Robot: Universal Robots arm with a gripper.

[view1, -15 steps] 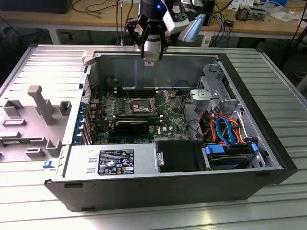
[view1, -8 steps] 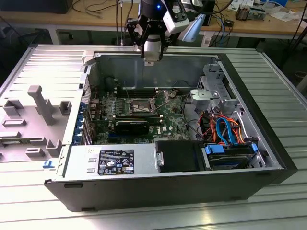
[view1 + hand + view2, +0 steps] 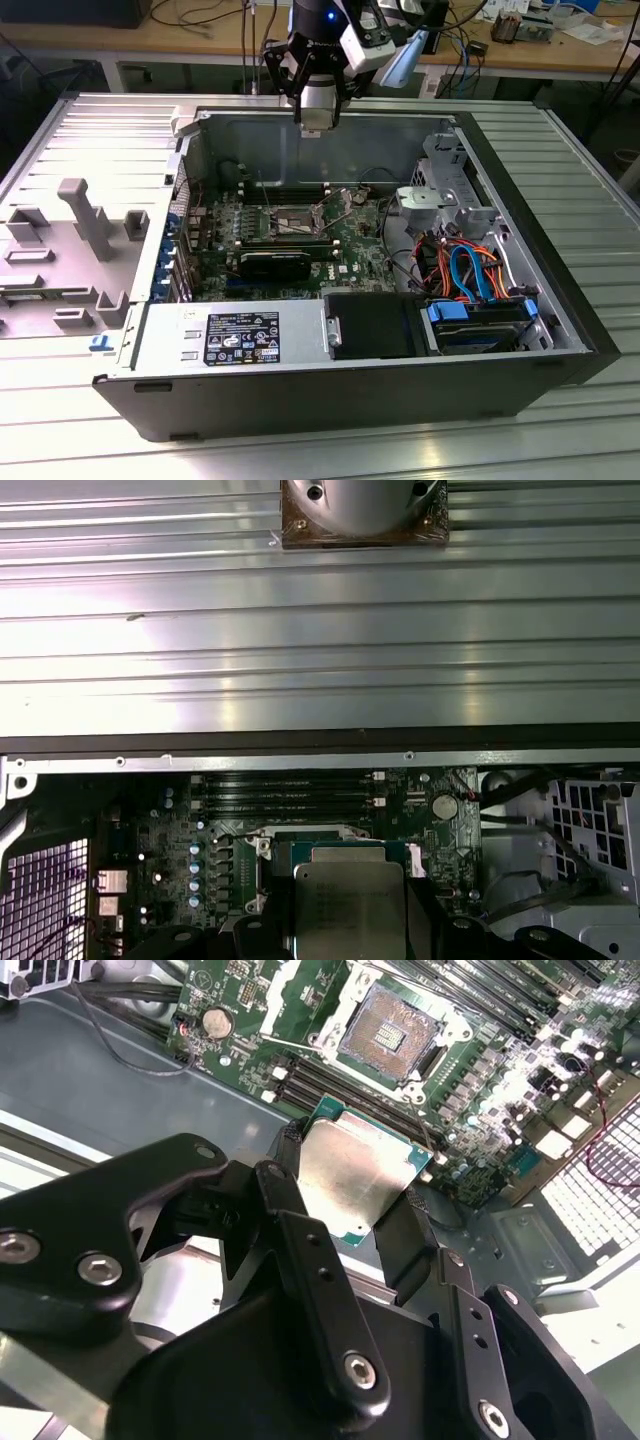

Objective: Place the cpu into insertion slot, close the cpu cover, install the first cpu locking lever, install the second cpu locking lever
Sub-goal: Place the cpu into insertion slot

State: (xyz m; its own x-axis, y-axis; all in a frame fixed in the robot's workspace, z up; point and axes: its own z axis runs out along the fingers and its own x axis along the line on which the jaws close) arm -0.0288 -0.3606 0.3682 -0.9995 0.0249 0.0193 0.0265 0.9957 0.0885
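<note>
Pincer (image 3: 352, 1198) gripping the chip (image 3: 345, 1160) by its edges, above the case's (image 3: 330, 400) far wall, clear of the open socket (image 3: 388, 1028).

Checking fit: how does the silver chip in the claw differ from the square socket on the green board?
The silver-grey square cpu is gripped in the black claw above the green board; the dark silver-rimmed insertion slot sits in it, empty. The cpu's top is plain metal; the slot shows a contact grid. Both are square.
</note>
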